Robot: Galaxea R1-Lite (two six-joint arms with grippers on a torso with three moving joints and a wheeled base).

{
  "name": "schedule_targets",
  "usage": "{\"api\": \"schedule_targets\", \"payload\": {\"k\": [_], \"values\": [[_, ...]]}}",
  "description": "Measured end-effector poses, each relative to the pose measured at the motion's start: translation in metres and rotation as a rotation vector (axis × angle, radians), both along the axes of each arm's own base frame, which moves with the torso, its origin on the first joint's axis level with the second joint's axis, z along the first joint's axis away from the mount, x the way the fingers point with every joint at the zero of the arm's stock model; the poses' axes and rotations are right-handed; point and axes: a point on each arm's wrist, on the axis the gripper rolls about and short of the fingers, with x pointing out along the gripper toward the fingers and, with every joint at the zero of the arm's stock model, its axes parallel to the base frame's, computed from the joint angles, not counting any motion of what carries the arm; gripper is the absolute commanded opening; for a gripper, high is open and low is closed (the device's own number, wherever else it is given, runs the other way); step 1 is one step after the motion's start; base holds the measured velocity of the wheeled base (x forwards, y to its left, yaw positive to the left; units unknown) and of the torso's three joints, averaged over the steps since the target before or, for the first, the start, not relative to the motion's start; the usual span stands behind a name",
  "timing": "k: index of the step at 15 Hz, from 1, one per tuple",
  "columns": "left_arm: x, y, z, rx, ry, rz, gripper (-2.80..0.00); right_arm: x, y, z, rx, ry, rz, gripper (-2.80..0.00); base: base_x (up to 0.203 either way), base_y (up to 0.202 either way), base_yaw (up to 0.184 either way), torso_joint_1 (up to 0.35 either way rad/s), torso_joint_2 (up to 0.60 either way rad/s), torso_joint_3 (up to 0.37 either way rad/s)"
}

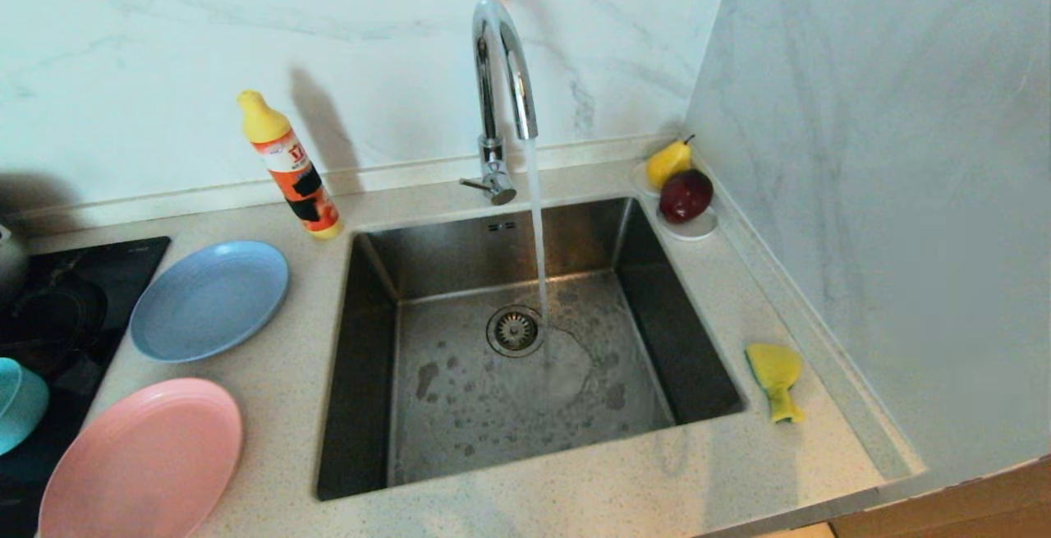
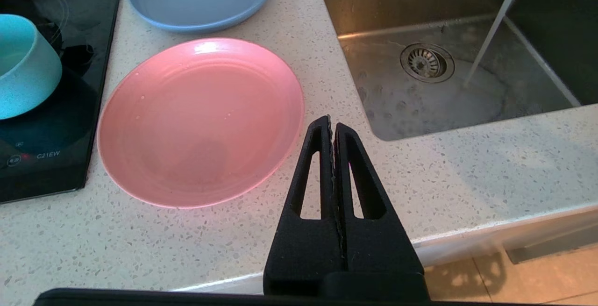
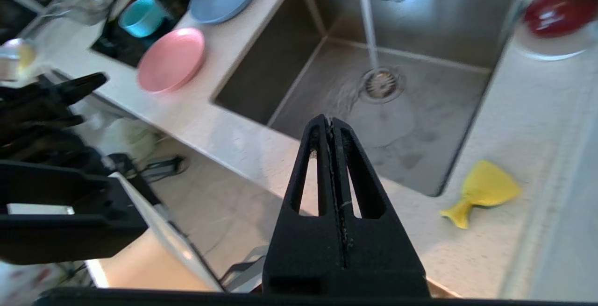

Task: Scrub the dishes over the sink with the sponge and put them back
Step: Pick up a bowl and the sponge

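The pink plate (image 1: 144,460) and the light-blue plate (image 1: 209,300) lie on the counter left of the sink (image 1: 361,406). The teal bowl (image 1: 20,402) stands on the black hob at the far left. The yellow sponge (image 1: 776,378) lies on the counter right of the sink. Water runs from the chrome tap (image 1: 501,62) onto the basin floor beside the drain. My left gripper (image 2: 331,121) is shut and empty near the counter's front edge, beside the pink plate (image 2: 201,119). My right gripper (image 3: 329,121) is shut and empty, high over the sink's near edge, with the sponge (image 3: 486,189) off to its side.
An orange detergent bottle (image 1: 291,168) stands behind the sink's left corner. A white saucer (image 1: 694,230) with a pear and a red apple sits at the back right corner. A marble wall closes the right side. The black hob (image 1: 90,275) holds a pot at the far left.
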Motion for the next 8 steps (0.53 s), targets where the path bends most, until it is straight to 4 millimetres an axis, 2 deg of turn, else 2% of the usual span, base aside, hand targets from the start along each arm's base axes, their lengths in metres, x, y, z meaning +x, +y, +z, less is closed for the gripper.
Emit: {"api": "schedule_targets", "payload": {"k": [5, 8], "values": [[0.000, 0.000, 0.000, 0.000, 0.000, 0.000, -2.80, 0.021, 0.003, 0.001, -0.009, 0.054, 0.027, -2.80, 0.000, 0.000, 0.000, 0.000, 0.00, 0.000], [0.000, 0.000, 0.000, 0.000, 0.000, 0.000, -2.80, 0.034, 0.012, 0.001, -0.044, 0.077, 0.003, -2.80, 0.000, 0.000, 0.000, 0.000, 0.00, 0.000]]}}
